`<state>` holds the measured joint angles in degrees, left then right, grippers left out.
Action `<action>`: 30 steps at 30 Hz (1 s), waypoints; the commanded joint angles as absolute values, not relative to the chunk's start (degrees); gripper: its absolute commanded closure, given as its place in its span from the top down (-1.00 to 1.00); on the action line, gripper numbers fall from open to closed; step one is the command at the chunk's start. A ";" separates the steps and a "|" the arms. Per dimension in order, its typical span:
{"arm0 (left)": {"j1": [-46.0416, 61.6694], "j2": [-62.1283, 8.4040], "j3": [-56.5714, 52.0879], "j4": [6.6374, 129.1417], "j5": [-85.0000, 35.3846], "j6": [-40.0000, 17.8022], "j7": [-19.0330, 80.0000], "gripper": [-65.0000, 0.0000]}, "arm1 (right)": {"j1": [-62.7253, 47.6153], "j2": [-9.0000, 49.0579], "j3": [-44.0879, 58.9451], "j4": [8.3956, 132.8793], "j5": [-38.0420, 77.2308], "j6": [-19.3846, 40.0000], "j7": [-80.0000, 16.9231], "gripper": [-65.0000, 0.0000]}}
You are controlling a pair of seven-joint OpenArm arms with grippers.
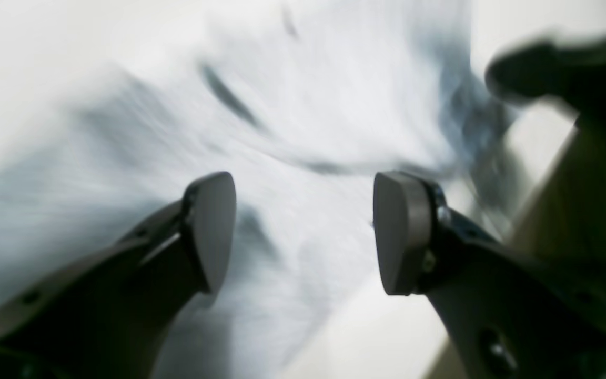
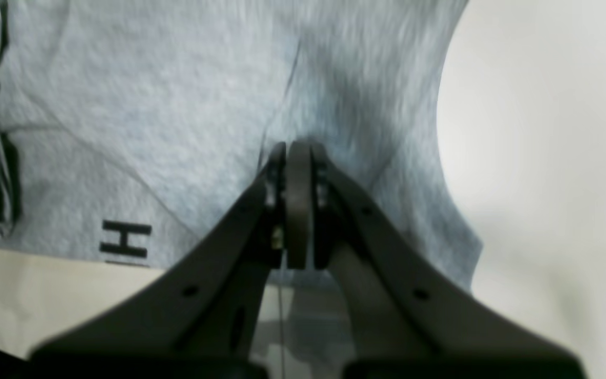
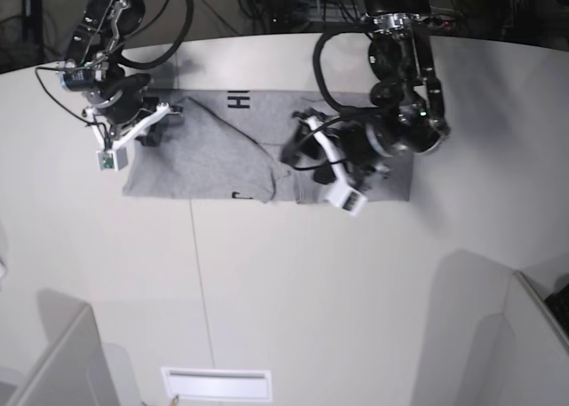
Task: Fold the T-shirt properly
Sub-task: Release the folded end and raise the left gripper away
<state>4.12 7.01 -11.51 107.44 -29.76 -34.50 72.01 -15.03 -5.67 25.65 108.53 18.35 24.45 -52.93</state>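
The heather-grey T-shirt (image 3: 213, 153) lies flat and crosswise on the white table, partly folded, with black letters at its far edge and near edge. My right gripper (image 3: 169, 113) is at the shirt's left end. In the right wrist view it (image 2: 298, 150) is shut, its tips well above the grey cloth (image 2: 150, 105), with creases running below them. A black "H" (image 2: 124, 239) shows near the hem. My left gripper (image 3: 298, 148) hovers over the shirt's middle. In the blurred left wrist view it (image 1: 303, 231) is open and empty above the cloth (image 1: 308, 105).
The white table (image 3: 311, 290) extends toward the camera, with a thin seam and a slot (image 3: 216, 384) at the front edge. Cables hang at the back. Grey panels (image 3: 53, 353) stand at the front corners. A dark arm part (image 1: 561, 68) is at top right in the left wrist view.
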 commanded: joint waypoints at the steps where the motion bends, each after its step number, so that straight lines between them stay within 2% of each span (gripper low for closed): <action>1: 4.62 4.79 -14.55 109.23 -30.02 -34.51 72.66 -0.12 | -14.11 -5.49 25.80 109.93 19.21 24.04 -51.74 -1.00; 4: 5.49 0.48 -22.99 111.16 -30.20 -34.77 75.82 -1.00 | -11.82 -5.32 25.80 110.11 19.21 24.04 -51.91 -1.00; 5: 5.67 -1.27 -25.63 111.43 -30.20 -34.77 76.09 -1.00 | -10.77 -5.14 25.80 109.93 19.21 24.04 -52.79 -0.70; 8: 7.69 -5.85 -33.36 111.34 -30.20 -34.77 75.91 -1.00 | -7.34 -5.23 31.08 109.76 19.21 24.04 -56.66 0.43; 9: 8.66 -7.34 -35.30 111.43 -30.20 -34.86 75.91 -1.00 | -6.20 -5.23 33.19 109.23 19.21 24.13 -57.54 0.64; 10: 9.27 -8.66 -37.49 111.34 -30.20 -34.95 75.91 -1.00 | -4.88 -5.05 35.47 108.18 19.21 24.13 -58.59 0.76; 12: 10.86 -10.68 -41.27 111.25 -30.20 -35.21 75.82 -1.00 | -2.77 -4.26 38.81 104.40 19.21 24.22 -60.26 0.77; 15: 12.26 -11.82 -46.81 111.25 -30.02 -40.00 75.74 -1.00 | -0.48 -0.92 40.66 96.48 19.21 24.22 -61.58 0.77; 16: 12.62 -11.82 -48.13 111.25 -29.76 -40.00 75.74 -1.00 | -0.22 -0.40 40.40 94.55 19.30 24.31 -61.67 0.77; 26: 12.88 -12.18 -50.59 110.11 -29.58 -40.00 75.74 -1.00 | -0.22 -2.68 37.67 89.10 19.30 24.75 -61.76 0.77; 30: 12.70 -12.18 -50.77 110.11 -29.58 -40.00 75.74 -1.00 | -1.98 -3.74 35.56 88.57 19.30 29.32 -62.55 0.77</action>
